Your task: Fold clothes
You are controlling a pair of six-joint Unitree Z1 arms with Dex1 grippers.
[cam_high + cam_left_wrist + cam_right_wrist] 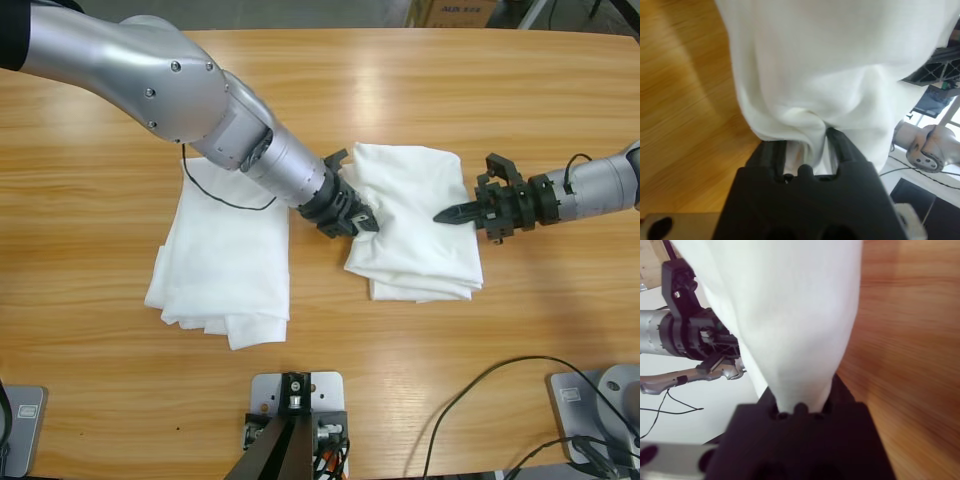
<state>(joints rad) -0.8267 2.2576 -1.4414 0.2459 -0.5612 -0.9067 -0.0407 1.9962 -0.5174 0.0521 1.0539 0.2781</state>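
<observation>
Done: folded white cloth bundle (pixel 225 265) lies aside.
Left: thin white T-shirt (pixel 415 240), part-folded.
Hold: right gripper pinches its edge, left gripper (pixel 362 222) is open at the cloth.

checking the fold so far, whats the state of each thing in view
T-shirt: crumpled, partly folded on the table, pinched at one side
folded bundle: lying flat, not gripped
left gripper: open at the T-shirt
right gripper: shut on the T-shirt
black cable: slack, draped over the folded bundle
</observation>
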